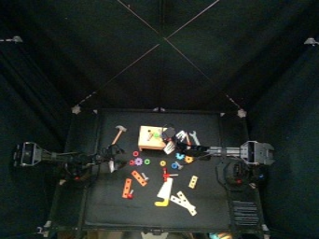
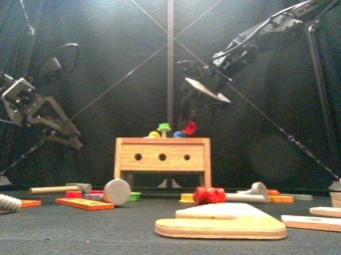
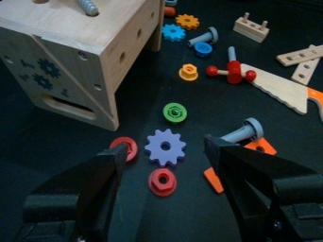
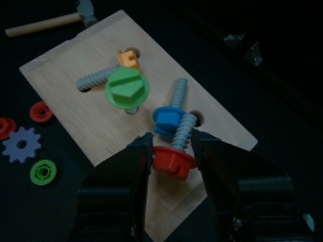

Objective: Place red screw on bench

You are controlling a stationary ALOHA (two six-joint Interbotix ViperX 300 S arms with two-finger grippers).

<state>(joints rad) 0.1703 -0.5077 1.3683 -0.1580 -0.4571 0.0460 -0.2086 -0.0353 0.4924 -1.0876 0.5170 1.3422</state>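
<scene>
1. Hovering over the bench point(image 4: 127, 113), the right gripper point(image 4: 173, 163) has its jaws narrowed on the red screw point(image 4: 173, 161), which sits at the bench's top surface near one edge, just beside the blue screw point(image 4: 171, 121).
2. The screw looks like light, stiff plastic with a smooth, likely slippery skin. My guess is the broad head is the safest hold, since the threaded shank would roll between the jaws.
3. Being rigid and small, it should not bend or break, but it may tip or roll off the bench when let go.
4. The red screw's shank is in plain view, but whether it rests on the wood or hangs just above cannot be told.
5. The green screw point(image 4: 127, 87) lies farther in on the bench from the red one.
6. The left gripper point(image 3: 161, 180) hangs beside the bench, jaws wide and empty, above a purple gear point(image 3: 164, 146).
</scene>
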